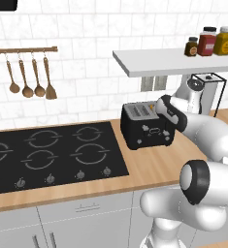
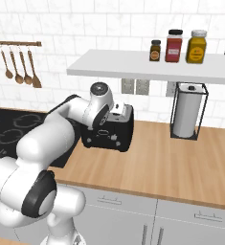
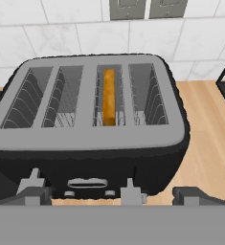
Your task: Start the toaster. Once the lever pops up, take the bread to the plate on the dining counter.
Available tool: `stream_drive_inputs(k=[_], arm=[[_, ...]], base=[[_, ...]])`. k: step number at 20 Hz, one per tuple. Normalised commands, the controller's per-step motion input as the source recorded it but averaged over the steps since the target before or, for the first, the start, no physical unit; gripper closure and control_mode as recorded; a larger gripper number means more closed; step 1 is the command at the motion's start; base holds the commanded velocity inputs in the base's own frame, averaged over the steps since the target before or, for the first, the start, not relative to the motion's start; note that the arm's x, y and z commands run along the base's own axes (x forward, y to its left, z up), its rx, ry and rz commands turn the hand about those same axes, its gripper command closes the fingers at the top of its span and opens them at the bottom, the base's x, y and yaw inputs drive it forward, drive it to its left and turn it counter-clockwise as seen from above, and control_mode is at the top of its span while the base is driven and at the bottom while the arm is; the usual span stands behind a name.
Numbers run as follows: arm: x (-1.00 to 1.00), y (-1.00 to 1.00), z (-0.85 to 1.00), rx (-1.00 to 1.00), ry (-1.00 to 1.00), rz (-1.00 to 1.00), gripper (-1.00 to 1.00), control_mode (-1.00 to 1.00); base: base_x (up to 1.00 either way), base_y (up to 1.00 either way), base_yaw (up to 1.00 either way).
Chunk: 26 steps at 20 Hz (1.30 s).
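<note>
The black toaster (image 1: 145,130) (image 2: 110,131) stands on the wood counter beside the cooktop. From above, in the hand view, the toaster (image 3: 90,139) shows several silver slots, and the bread (image 3: 109,97) sits edge-up, deep in the third slot from the left. Two small grey levers (image 3: 129,187) stick out of its front face near the bottom. My gripper (image 3: 109,197) hovers open just above and in front of the toaster, fingers spread wide, holding nothing. The plate and the dining counter are out of view.
A black cooktop (image 1: 47,155) lies left of the toaster. A paper-towel holder (image 2: 188,115) stands to the right under a white shelf (image 2: 147,67) with three jars. Wooden utensils (image 1: 28,77) hang on the tiled wall. Bare wood counter (image 2: 171,162) stretches right.
</note>
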Motion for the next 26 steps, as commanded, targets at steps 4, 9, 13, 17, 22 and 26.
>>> stream_drive_inputs(k=[4, 9, 13, 17, 22, 26], arm=[[0.0, 0.0, 0.0, 0.0, 0.0, 0.0, -1.0, -1.0], [0.0, 0.0, 0.0, 0.0, 0.0, 0.0, -1.0, -1.0], [0.0, 0.0, 0.0, 0.0, 0.0, 0.0, -1.0, -1.0], [0.0, 0.0, 0.0, 0.0, 0.0, 0.0, -1.0, -1.0], [0.0, 0.0, 0.0, 0.0, 0.0, 0.0, -1.0, -1.0], [0.0, 0.0, 0.0, 0.0, 0.0, 0.0, -1.0, -1.0]], base=[[0.0, 0.0, 0.0], [0.0, 0.0, 0.0], [0.0, 0.0, 0.0], [0.0, 0.0, 0.0], [0.0, 0.0, 0.0], [0.0, 0.0, 0.0]])
